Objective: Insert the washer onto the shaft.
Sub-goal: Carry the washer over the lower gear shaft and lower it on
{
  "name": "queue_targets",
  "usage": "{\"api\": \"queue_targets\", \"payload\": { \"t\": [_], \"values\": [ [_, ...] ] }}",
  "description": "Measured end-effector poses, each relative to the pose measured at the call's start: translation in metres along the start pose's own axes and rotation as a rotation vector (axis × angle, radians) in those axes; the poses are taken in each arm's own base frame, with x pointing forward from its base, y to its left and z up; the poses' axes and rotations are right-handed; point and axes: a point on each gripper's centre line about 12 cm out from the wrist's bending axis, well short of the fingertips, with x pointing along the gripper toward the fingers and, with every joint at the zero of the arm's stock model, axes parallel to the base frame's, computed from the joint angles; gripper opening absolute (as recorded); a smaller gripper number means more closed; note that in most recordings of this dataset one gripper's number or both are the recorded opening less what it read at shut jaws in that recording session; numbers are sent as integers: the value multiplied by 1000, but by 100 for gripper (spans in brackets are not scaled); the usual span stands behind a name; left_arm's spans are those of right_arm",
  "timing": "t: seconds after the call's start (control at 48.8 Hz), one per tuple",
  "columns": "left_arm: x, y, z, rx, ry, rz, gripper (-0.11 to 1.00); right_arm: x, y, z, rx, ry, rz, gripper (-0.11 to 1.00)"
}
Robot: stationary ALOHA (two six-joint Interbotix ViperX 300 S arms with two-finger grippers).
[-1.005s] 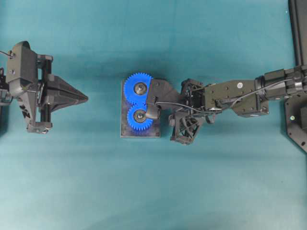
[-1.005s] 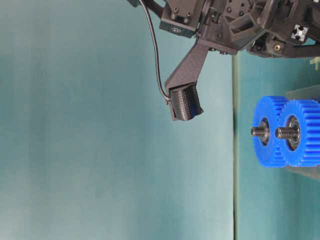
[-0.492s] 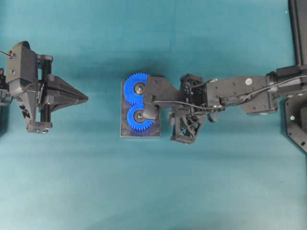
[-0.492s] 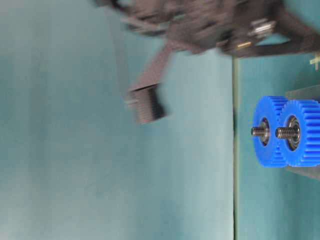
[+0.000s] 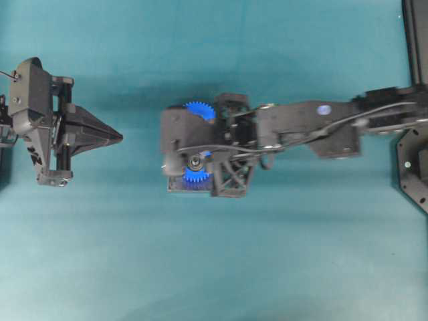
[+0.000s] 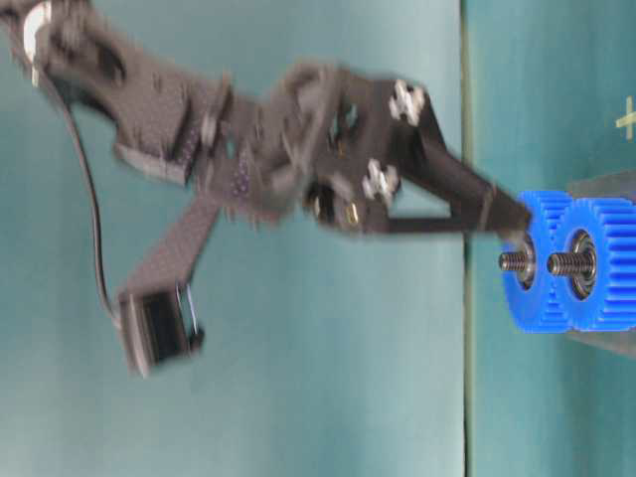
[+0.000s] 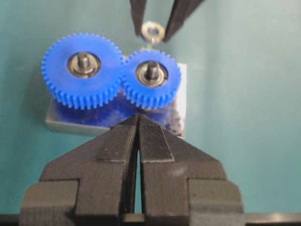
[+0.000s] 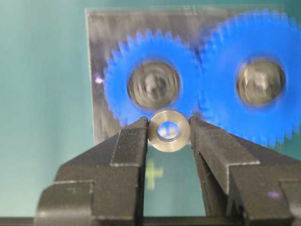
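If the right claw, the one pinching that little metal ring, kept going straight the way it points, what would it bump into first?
Most likely the smaller blue gear and the shaft at its centre. The right claw holds the washer just short of that gear. How much gap is left is hard to judge.

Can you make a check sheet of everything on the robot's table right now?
Surface: teal table, bare around the work.
Job's things: silver washer pinched in the right hand, just short of the small gear's shaft; big gear meshes beside it, both on a grey plate.
Clutter: nothing seen.
Hands: left hand shut, empty, well back from the gears.
Cables: black cable along the right arm.
Surroundings: black frame at the table's edge.
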Motion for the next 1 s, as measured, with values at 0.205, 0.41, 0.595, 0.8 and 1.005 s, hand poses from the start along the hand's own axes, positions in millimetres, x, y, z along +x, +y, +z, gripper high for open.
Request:
{"api": "queue_targets", "payload": {
  "t": [0.205, 0.41, 0.595, 0.8, 1.005],
  "values": [
    [0, 0, 1, 1, -1, -2, 0, 8, 4, 13, -37, 1, 3, 32],
    [0, 0, 1, 1, -1, -2, 0, 14, 5, 11, -45, 25, 2, 32],
    [0, 0, 1, 0, -2, 0, 0, 15, 5, 11, -47, 30, 3, 32],
    [0, 0, 1, 0, -2, 0, 0, 21, 6, 10, -49, 42, 2, 32],
    [0, 0, 1, 1, -1, -2, 0, 23, 6, 9, -51, 50, 1, 32]
  ]
}}
